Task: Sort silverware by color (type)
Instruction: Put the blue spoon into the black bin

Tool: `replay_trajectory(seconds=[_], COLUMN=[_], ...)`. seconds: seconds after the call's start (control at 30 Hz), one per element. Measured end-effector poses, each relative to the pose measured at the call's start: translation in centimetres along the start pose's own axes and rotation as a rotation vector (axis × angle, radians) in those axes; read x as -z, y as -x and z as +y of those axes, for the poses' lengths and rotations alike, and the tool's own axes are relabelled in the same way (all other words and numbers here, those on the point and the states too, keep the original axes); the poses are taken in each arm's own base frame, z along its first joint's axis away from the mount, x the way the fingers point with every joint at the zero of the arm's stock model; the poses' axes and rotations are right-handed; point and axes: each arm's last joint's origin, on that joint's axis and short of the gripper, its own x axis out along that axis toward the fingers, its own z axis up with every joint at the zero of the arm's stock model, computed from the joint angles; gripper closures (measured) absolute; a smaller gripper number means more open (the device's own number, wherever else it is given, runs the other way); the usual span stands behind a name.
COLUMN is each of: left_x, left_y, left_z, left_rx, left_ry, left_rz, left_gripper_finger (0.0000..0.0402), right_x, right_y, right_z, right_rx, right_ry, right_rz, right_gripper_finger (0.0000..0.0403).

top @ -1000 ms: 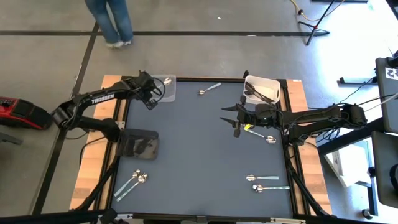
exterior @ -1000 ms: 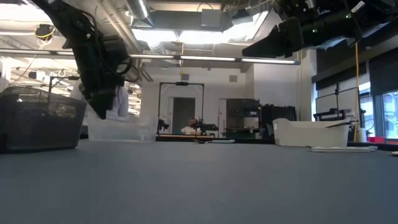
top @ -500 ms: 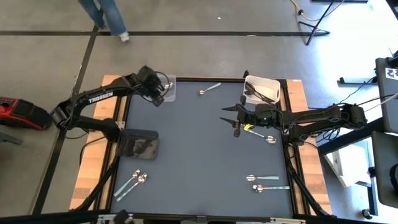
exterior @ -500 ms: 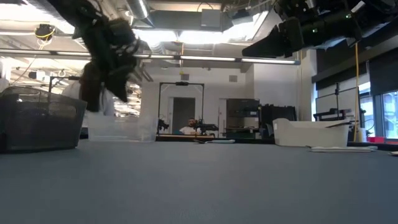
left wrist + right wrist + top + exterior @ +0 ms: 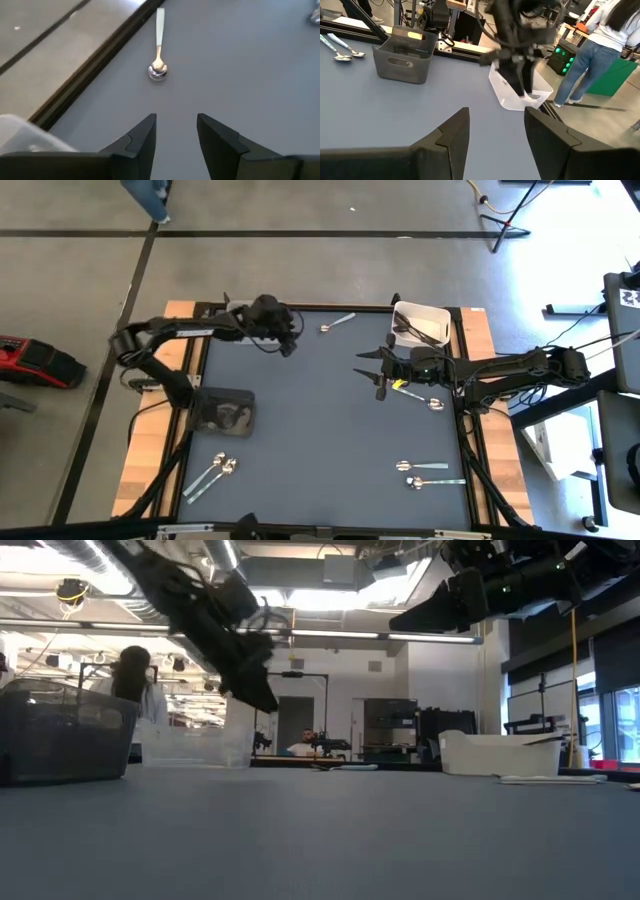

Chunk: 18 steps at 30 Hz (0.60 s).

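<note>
My left gripper [image 5: 288, 340] is open and empty above the mat near the table's far edge, just right of the clear bin [image 5: 520, 96]. A light silver spoon [image 5: 158, 50] lies flat ahead of its fingers, also seen from above as the spoon [image 5: 337, 323]. My right gripper [image 5: 368, 372] hangs open and empty over the mat's right middle. Dark utensils lie in the white bin [image 5: 420, 323] at the far right. More silver spoons lie flat: a pair near left [image 5: 212, 475], two near right [image 5: 425, 473], one under my right arm [image 5: 435, 403].
A dark bin [image 5: 225, 412] sits at the table's left edge. The clear bin stands in the far left corner, partly under my left arm. A person [image 5: 600, 45] stands beyond the table's far left side. Bare mat [image 5: 320, 430] lies between the arms.
My left gripper has swung from over the clear bin toward the table's right along the far edge, nearing the lone silver spoon, and the arm has turned as it went. My right arm has kept still. A person beyond the far edge has walked leftward.
</note>
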Motion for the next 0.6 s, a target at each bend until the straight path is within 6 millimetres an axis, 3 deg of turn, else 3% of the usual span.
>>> replay_trajectory(seconds=[0.3, 0.6], left_x=[-2.9, -5.7], left_y=[-5.3, -8.9], left_z=[0.0, 0.1], left_rx=[0.057, 0.084], left_ry=[0.003, 0.004], left_rz=[0.039, 0.050], left_gripper_finger=[0.0264, 0.0264], right_x=[0.0, 0.1], right_y=[0.0, 0.0], right_z=[0.0, 0.0], right_rx=[0.000, -0.002], right_ry=[0.000, 0.001], right_rz=[0.001, 0.007], right_gripper_finger=[0.0224, 0.0224])
